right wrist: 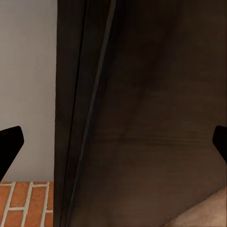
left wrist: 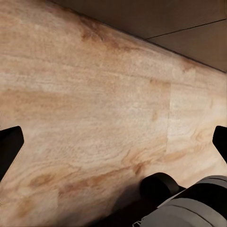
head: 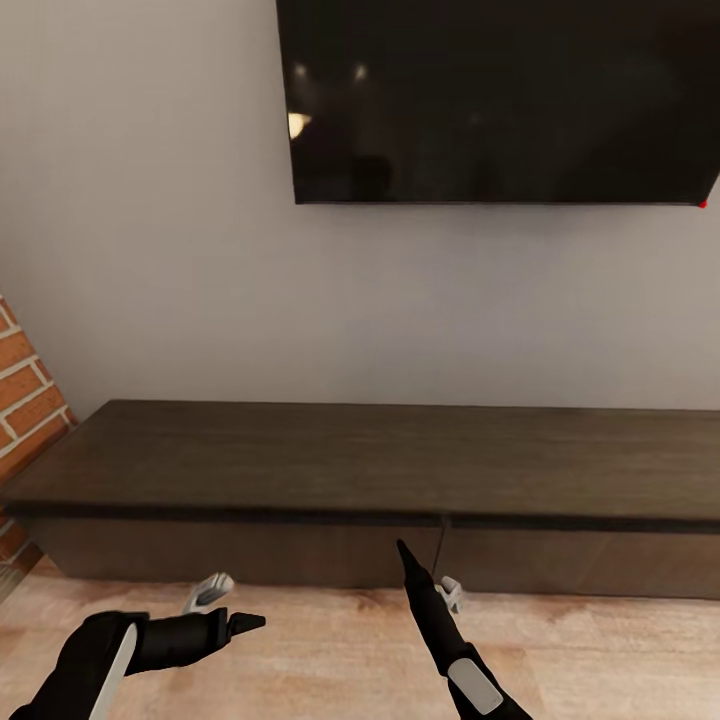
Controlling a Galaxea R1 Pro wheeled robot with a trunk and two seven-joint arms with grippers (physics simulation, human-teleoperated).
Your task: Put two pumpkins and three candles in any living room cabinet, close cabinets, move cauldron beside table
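Long, low, dark brown wooden cabinet [head: 380, 455] set against a pale grey wall [head: 150, 200], spanning nearly the full width of the head view; drawer fronts flush and shut, with a thin vertical seam between two fronts just right of centre. Large black wall-mounted screen [head: 500, 95] fixed above the cabinet, well apart from its top, with faint light reflections near the upper left corner. Red brick surface [head: 25, 400] at the left edge, just beside the cabinet's left end. Light wood-grain plank floor [head: 330, 650] in front of the cabinet. Left gripper [head: 225, 607] low at the lower left of the head view, over the floor and near the cabinet front; fingers spread apart, one pale and one black, nothing between them. In the left wrist view, black fingertips [left wrist: 9, 146] at opposite edges of the frame, wide apart, with bare floor planks [left wrist: 94, 109] between and the dark cabinet base [left wrist: 161, 19] beyond. Right gripper [head: 428, 580] raised in front of the cabinet near the seam, black finger pointing up toward the drawer front, pale finger beside it, set apart. In the right wrist view, black fingertips [right wrist: 9, 146] likewise at opposite frame edges, wide apart, holding nothing; dark cabinet front [right wrist: 151, 118] close ahead, with grey wall [right wrist: 26, 61] and brick [right wrist: 23, 203] beside it.
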